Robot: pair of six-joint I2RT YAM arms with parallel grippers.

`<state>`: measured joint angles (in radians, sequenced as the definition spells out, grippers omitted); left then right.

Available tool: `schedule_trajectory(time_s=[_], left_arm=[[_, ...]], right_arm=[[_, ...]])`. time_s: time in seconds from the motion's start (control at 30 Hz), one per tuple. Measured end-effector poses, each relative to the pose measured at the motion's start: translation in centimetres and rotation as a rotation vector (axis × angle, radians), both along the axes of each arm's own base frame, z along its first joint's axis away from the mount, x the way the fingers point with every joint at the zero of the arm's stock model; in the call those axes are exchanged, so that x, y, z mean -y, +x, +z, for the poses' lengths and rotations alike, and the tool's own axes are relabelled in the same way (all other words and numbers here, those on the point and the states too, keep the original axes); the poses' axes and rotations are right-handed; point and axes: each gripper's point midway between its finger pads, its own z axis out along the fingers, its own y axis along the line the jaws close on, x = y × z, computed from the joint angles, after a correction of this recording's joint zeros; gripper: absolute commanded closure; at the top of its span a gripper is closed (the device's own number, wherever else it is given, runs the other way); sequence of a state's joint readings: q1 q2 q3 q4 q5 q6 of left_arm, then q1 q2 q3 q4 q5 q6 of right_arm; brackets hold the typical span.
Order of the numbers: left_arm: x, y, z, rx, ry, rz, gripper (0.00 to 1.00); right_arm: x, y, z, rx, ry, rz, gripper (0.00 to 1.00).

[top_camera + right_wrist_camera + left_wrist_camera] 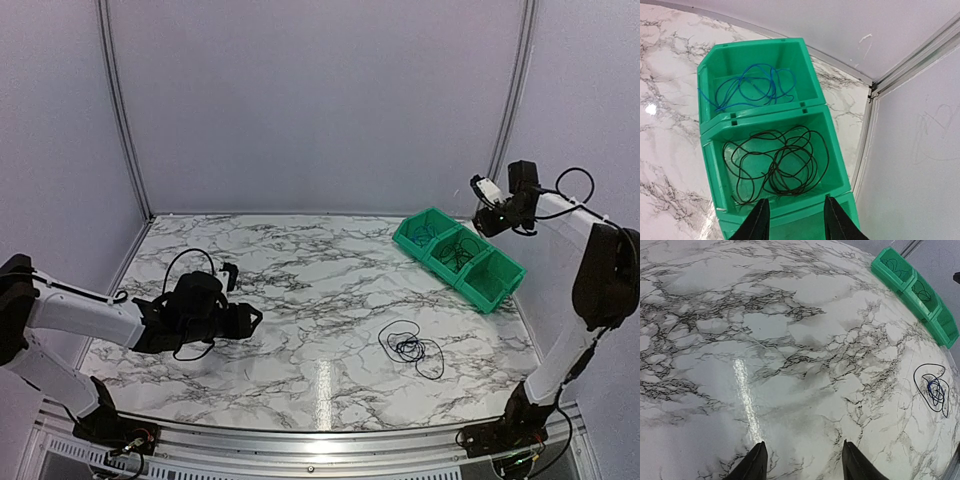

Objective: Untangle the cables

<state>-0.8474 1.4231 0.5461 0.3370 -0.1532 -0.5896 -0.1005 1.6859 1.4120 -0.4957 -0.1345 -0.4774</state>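
Observation:
A small tangle of thin black cables with a blue coil point(410, 349) lies on the marble table, right of centre; it also shows in the left wrist view point(934, 389). A blue cable point(751, 86) lies in the far green bin and a black cable point(778, 164) in the middle bin. My left gripper point(248, 318) is open and empty, low over the table at the left, far from the tangle; its fingertips point(758, 460) show bare marble between them. My right gripper point(482, 190) is open and empty, held high above the middle bin; its fingertips point(762, 212) show.
Three joined green bins point(459, 259) stand at the table's back right, also seen in the left wrist view point(916, 292). White walls with metal corner posts point(512, 100) enclose the table. A metal rail point(300, 450) runs along the near edge.

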Motion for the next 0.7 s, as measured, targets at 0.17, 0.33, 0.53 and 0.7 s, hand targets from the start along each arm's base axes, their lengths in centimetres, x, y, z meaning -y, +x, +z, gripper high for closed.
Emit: schedule_trajectory(time_s=[0.17,0.33,0.53,0.7], left_arm=[[3.6,-0.5,0.3,0.008,-0.005,-0.096,0.47],[8.4,-1.9,-0.2,-0.006,-0.007,-0.232,0.47],[13.1,-3.2,-0.8,-0.038,-0.038,-0.344,0.46],[14.5,-3.3,-1.0,-0.054,-0.071,-0.352,0.45]], right_arm=[[-3.6,-3.2,-0.9,-0.017,0.075,0.174,0.64],[-12.3,-10.9,-2.9,-0.076,0.175,0.514,0.53],[-19.6,-18.3,-6.9,-0.222,0.250,0.816,0.42],[-21.1,-20.2,-9.3,-0.325,0.263,0.880,0.39]])
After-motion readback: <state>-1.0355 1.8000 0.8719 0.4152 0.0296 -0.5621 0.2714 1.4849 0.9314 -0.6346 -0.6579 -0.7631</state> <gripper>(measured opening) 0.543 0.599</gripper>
